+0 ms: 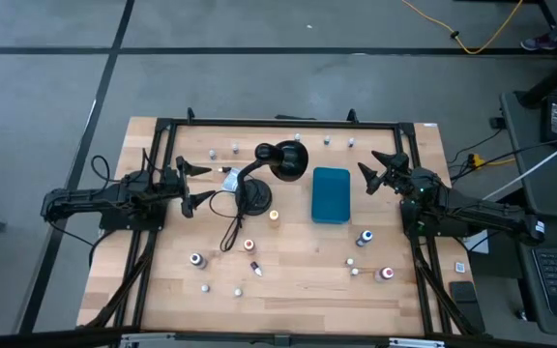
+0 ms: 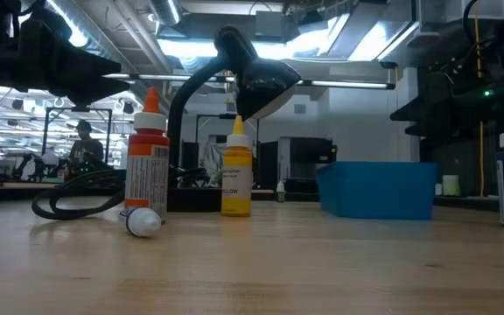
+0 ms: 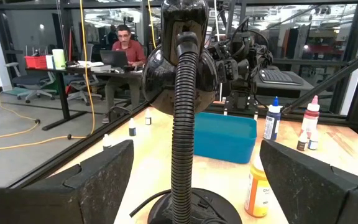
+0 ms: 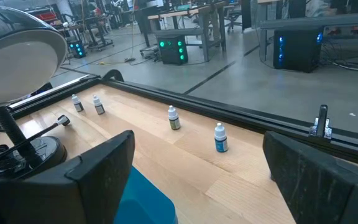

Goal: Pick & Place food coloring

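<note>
Bottles of food coloring (image 1: 365, 238) scattered across bench (image 1: 298, 280) around lamp (image 1: 280, 160) & teal box (image 1: 331, 194). I see left hand (image 1: 191, 185) & right hand (image 1: 372, 172) both spread wide, holding nothing.

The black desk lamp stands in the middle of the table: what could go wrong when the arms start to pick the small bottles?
1. The left tool, open, faces the black desk lamp; a straight reach could hit it.
2. Its cable loops near the orange bottle and could snag.
3. The bottles are tiny and may tip.
</note>
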